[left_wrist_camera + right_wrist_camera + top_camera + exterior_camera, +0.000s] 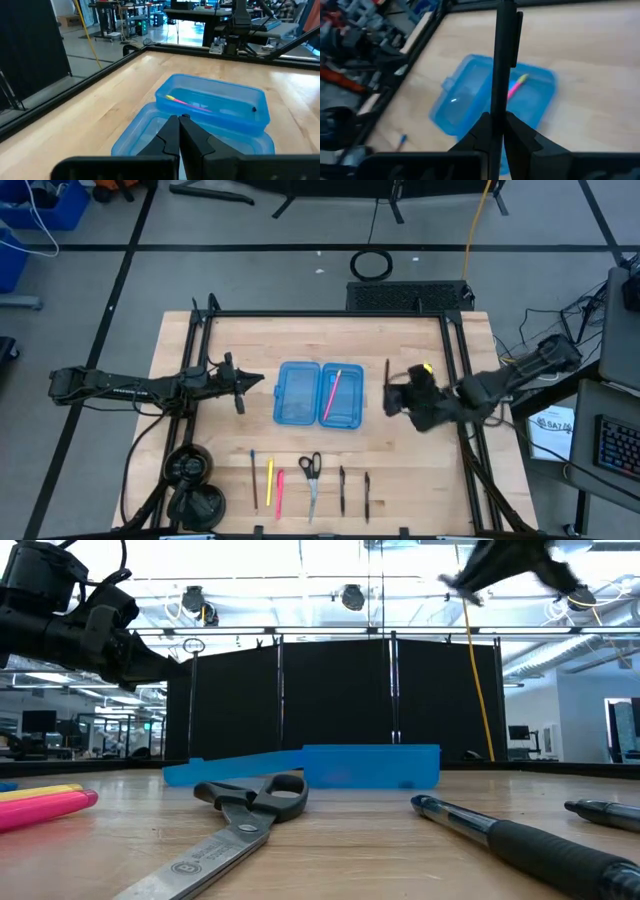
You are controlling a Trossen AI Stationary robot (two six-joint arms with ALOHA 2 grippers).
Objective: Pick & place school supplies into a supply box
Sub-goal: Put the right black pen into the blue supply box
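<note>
Right pincer grips a dark pen roughly level near the box. Gripped near its middle, it may swing and miss; left pincer is closed, empty.

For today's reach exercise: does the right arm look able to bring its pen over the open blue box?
Probably yes. The right tool, shut on a dark pen, is beside the supply box, whose open half holds only a pink pen; nothing stands between them.
</note>
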